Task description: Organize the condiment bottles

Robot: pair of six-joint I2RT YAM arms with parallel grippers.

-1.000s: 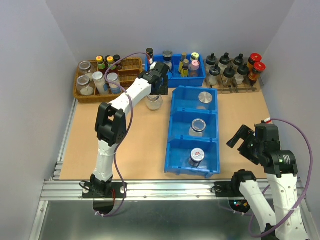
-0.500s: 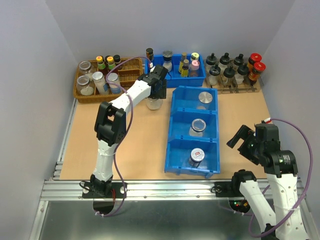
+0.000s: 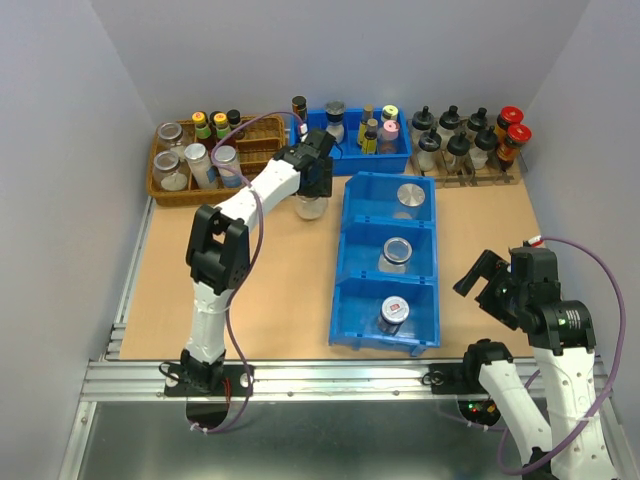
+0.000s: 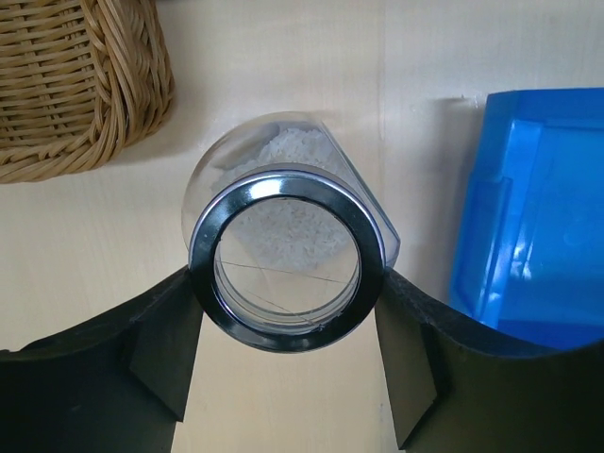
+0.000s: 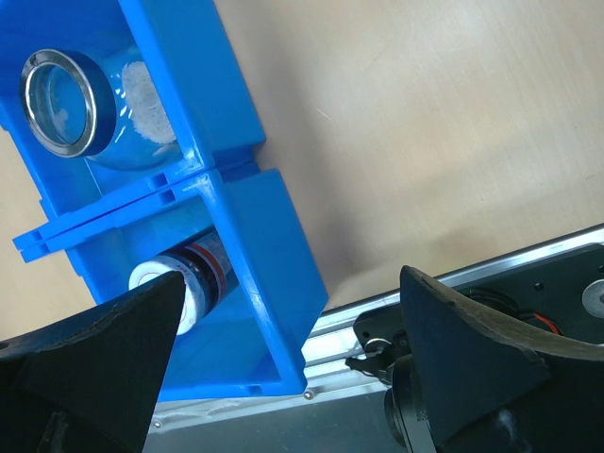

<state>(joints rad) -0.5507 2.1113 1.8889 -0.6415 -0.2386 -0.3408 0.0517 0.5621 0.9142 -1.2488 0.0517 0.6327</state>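
A clear condiment bottle [image 4: 288, 260] with white powder and a silver ring lid stands on the table between the wicker basket and the blue bin. My left gripper [image 4: 288, 283] is shut on it, a black finger [image 4: 165, 330] pressed to each side of the lid. From above, the left gripper [image 3: 312, 190] covers this jar [image 3: 309, 208]. Three more jars sit in the blue bin [image 3: 345, 240], one per compartment: far [image 3: 411, 197], middle [image 3: 396, 252], and the near dark one with a red-and-white lid [image 3: 391, 313]. My right gripper [image 3: 490, 285] hangs open and holds nothing, right of the bin.
A wicker basket [image 3: 262, 140] with colourful-capped bottles sits at the back left. A blue tray [image 3: 352, 160] of small bottles and a rack [image 3: 470, 165] of black- and red-capped bottles line the back edge. The bin's wall [image 4: 538, 208] stands just right of the held jar.
My left gripper's fingers have come together onto the jar's lid, after standing wide around it. The right arm has not moved.
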